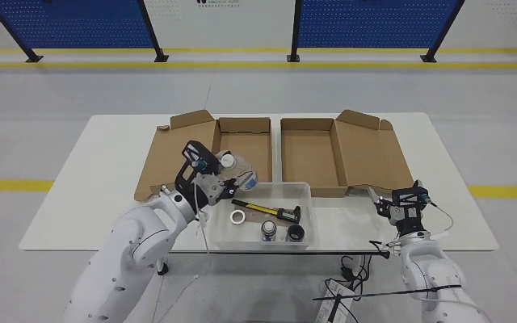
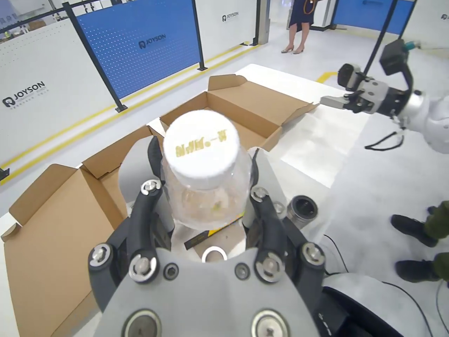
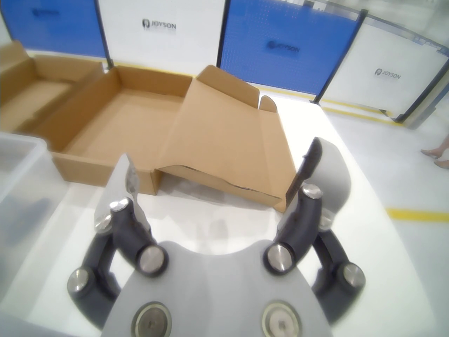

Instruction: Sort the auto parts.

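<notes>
I hold the clear bottle (image 2: 210, 208) in my left end effector (image 2: 205, 184). The two fingers pinch its round sides just under the white cap (image 2: 201, 145). The bottle hangs in the air, tipped over. It is above the near part of the left cardboard box (image 1: 242, 149), close to the far wall of the clear bin (image 1: 310, 210).

I think the bottle can slip. Its sides are smooth and round, and my fingers touch only a small bit of it. If I squeeze too hard, the thin plastic can bend and pop away.

If I let go from up high, it can bounce or roll, because it is round and looks light. The box walls are low, so it may hop out onto the counter (image 1: 97, 178) or drop back into the bin. In the bin lie a caliper (image 1: 266, 211), a white ring (image 1: 237, 216) and two metal sleeves (image 1: 268, 232). A falling bottle could knock them about.

I cannot tell which box is the right one for a bottle, so I could pick the wrong one.

My right end effector (image 3: 219, 163) is spread wide and holds nothing. It sits over the counter beside the right cardboard box (image 3: 115, 120), well apart from the bottle.
</notes>
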Robot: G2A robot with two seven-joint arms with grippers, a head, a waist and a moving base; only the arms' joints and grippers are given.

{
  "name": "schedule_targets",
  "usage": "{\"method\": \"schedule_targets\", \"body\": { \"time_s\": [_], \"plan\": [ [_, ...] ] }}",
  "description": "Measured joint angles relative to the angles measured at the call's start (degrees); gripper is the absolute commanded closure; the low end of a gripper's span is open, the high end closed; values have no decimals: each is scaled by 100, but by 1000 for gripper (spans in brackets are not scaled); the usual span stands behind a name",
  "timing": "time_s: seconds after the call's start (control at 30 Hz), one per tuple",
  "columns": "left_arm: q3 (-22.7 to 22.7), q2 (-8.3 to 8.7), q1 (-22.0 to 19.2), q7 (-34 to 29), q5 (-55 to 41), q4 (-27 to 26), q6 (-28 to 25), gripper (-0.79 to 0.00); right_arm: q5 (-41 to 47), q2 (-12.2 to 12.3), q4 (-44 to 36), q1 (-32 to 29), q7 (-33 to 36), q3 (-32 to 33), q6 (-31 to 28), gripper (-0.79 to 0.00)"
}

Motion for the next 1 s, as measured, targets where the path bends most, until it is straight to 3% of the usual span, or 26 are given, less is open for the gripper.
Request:
{"method": "schedule_targets", "body": {
  "time_s": [0.3, 0.57, 1.0],
  "plan": [
    [467, -117, -608, 313, 428, 988, 302, 0, 0, 0, 0, 0, 0, 0, 0, -785],
    [684, -193, -970, 374, 596, 1468, 388, 0, 0, 0, 0, 0, 0, 0, 0, -785],
    [1291, -443, -1776, 553, 737, 2896, 802, 0, 0, 0, 0, 0, 0, 0, 0, -785]
  ]
}}
